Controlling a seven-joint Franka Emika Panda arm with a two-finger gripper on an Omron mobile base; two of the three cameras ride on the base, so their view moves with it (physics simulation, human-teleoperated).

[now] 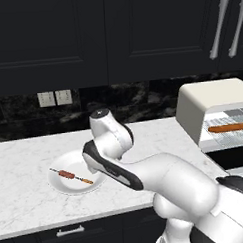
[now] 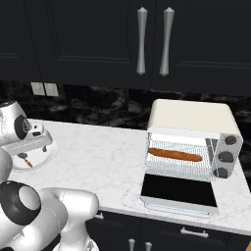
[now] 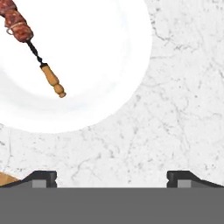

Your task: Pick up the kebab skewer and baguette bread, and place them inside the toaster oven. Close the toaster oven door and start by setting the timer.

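A: Start nearest. Gripper (image 3: 112,178)?

B: Hand view: two dark fingertips (image 3: 41,178) far apart at the bottom, jaws fully spread, nothing between them. Bare marble counter (image 3: 175,109) under the gap. Empty grip.

A: Is it over the plate?

B: Just off it. The white plate (image 3: 109,52) fills the upper left of the hand view; the tips sit below its rim, over the marble.

A: Kebab skewer?

B: Kebab skewer (image 3: 30,43) lies on the plate, reddish-brown meat chunks toward the top left corner, thin dark rod, orange handle end pointing down-right. Not touching the gripper. In the left base view the same skewer (image 1: 71,176) lies diagonal on the plate (image 1: 65,163), just left of the arm's wrist.

A: Arm?

B: White arm (image 1: 161,177) comes up from lower right of the left base view and bends over toward the plate. The hand itself is hidden behind the wrist there.

A: Farther out?

B: Toaster oven (image 2: 188,117) is well off to the right on the same counter, cream-white. Toaster oven door (image 2: 179,190) is folded down flat, dark glass up. Baguette bread (image 2: 175,155) lies lengthwise on the wire rack inside. Three knobs (image 2: 226,157) sit on its right panel.

A: Behind?

B: Dark backsplash with wall outlets (image 1: 54,98), black upper cabinets with silver handles (image 2: 154,41).
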